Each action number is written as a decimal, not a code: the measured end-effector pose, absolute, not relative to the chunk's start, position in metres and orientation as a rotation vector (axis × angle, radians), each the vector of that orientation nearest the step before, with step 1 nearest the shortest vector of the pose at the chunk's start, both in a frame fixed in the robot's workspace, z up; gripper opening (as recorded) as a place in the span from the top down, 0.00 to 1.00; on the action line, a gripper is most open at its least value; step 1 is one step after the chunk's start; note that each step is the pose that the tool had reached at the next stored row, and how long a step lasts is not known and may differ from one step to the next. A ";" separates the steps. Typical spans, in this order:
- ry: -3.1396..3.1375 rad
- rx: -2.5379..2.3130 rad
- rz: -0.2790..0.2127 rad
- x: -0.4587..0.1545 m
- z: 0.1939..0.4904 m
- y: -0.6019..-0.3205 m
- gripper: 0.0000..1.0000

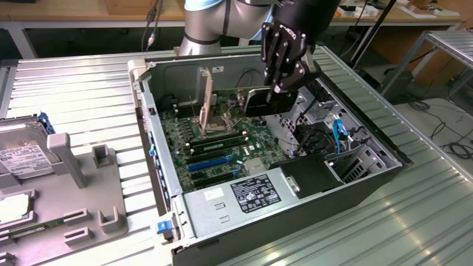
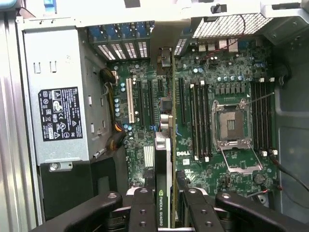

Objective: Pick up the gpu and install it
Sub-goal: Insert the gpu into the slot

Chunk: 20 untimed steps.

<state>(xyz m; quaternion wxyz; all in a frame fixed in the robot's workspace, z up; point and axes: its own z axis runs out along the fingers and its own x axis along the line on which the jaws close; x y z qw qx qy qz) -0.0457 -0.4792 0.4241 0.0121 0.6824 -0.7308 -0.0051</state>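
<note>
My gripper point(image 1: 278, 91) hangs over the open computer case point(image 1: 384, 160), shut on the gpu point(image 1: 260, 103), a thin dark card held on edge above the green motherboard point(image 1: 244, 141). In the wrist view the gpu point(image 2: 164, 159) runs edge-on away from the camera, clamped between the two black fingers point(image 2: 143, 208), with a green-logo label near the grip. Its far end with the silvery bracket point(image 2: 165, 54) reaches toward the case's rear slot openings. The card lies in line with the expansion slots point(image 2: 140, 101). Whether its lower edge touches a slot is hidden.
A silver power supply point(image 1: 247, 194) fills one end of the case, and a drive cage point(image 1: 347, 163) with black and blue cables sits beside it. The CPU socket point(image 2: 231, 123) and memory slots flank the card. On the exterior view's left stand a grey fixture tray point(image 1: 81, 188) and a hard drive point(image 1: 22, 158).
</note>
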 end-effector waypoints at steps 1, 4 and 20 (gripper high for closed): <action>-2.264 2.146 -0.013 -0.046 0.423 -0.479 0.73; -2.209 2.203 -0.011 -0.046 0.422 -0.478 0.73; -2.227 2.287 -0.103 -0.046 0.413 -0.478 0.73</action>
